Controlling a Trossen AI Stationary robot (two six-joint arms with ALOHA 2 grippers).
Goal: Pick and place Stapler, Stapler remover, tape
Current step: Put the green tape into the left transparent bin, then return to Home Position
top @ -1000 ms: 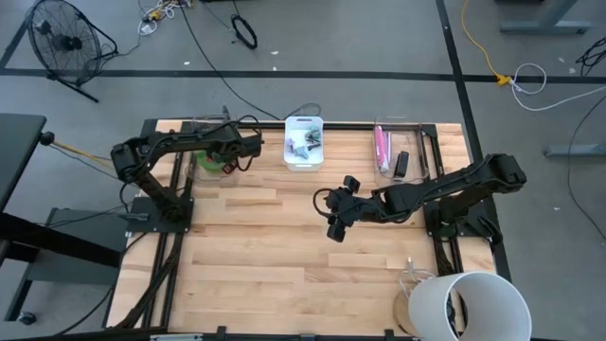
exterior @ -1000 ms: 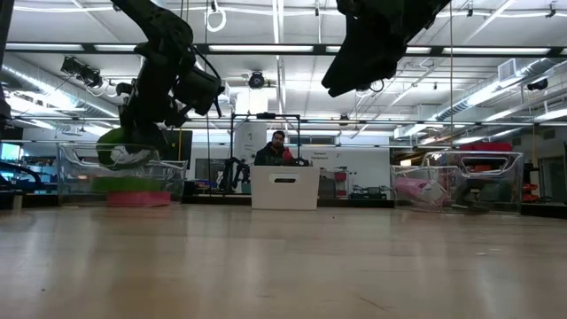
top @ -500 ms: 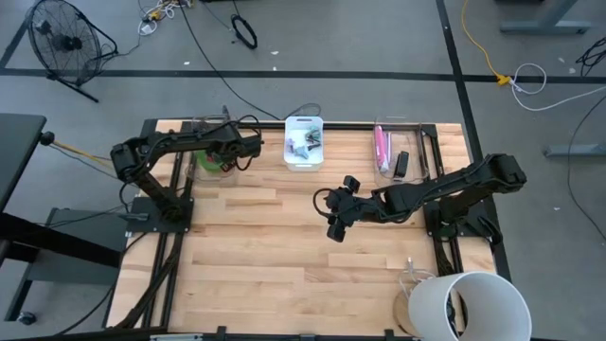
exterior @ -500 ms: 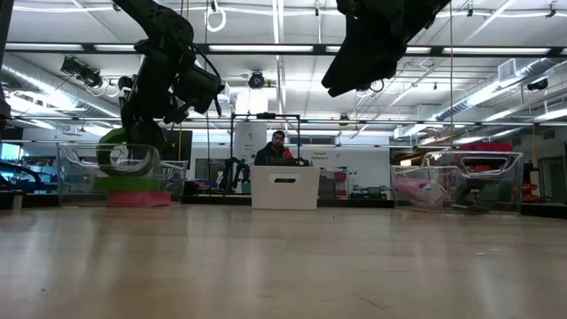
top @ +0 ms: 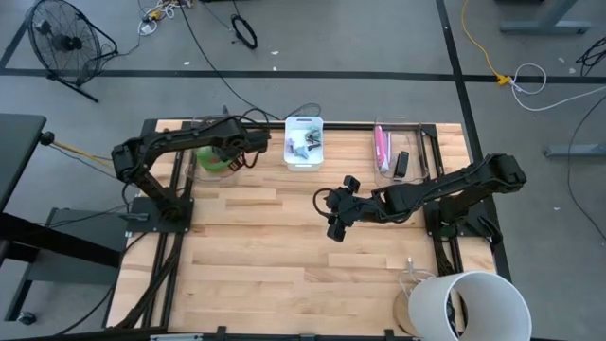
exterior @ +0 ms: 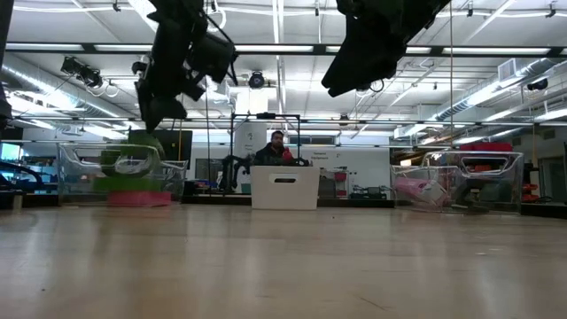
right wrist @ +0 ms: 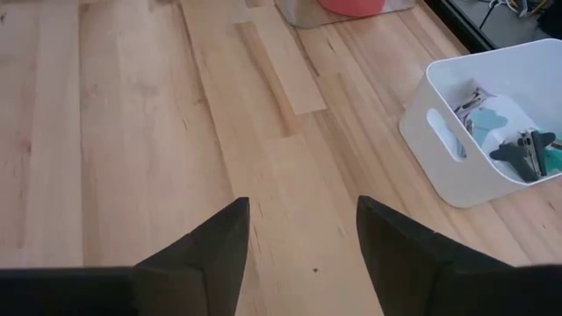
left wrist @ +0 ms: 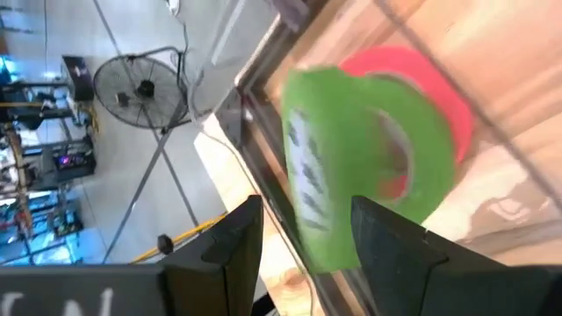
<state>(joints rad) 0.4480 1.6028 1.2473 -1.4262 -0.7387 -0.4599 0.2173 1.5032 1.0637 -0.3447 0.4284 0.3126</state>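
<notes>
A green tape roll (left wrist: 369, 167) stands on its edge in the clear bin (top: 204, 163) at the table's far left, leaning over a red-pink roll (left wrist: 430, 83). The low view shows it (exterior: 131, 159) above a flat green roll (exterior: 133, 184) and the pink roll (exterior: 140, 198). My left gripper (left wrist: 303, 250) is open above the bin (top: 234, 154), its fingers on either side of the green roll and apart from it. My right gripper (top: 333, 210) is open and empty over the middle of the table.
A white bin (top: 305, 142) with staple removers (right wrist: 514, 145) stands at the far middle. A clear bin at the far right holds a pink stapler (top: 381, 147) and a black one (top: 401, 163). A white bucket (top: 469, 303) is at the near right. A person (exterior: 279, 146) sits behind the table.
My left gripper has let go of the green tape roll in the clear bin and risen, shifting a little toward the table's right. The roll has stayed in the bin, standing on its edge.
</notes>
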